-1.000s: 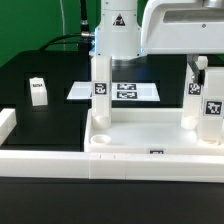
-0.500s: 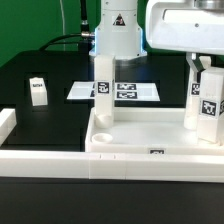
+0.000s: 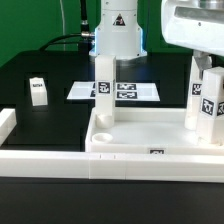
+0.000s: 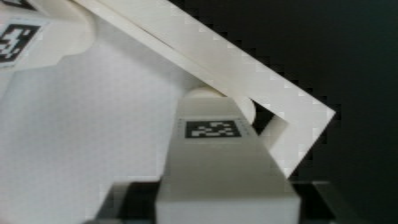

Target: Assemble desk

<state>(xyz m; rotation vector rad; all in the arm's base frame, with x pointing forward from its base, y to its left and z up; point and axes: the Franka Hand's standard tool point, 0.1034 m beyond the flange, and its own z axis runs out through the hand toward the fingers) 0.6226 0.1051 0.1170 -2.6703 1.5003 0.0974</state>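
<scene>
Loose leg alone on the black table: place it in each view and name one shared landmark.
Exterior view: loose leg on the black table, at the exterior view's left, apart from the tabletop.
Wrist view: not in it.
Shared landmark: the tabletop's raised rim, a slanted white band in the wrist view.
</scene>
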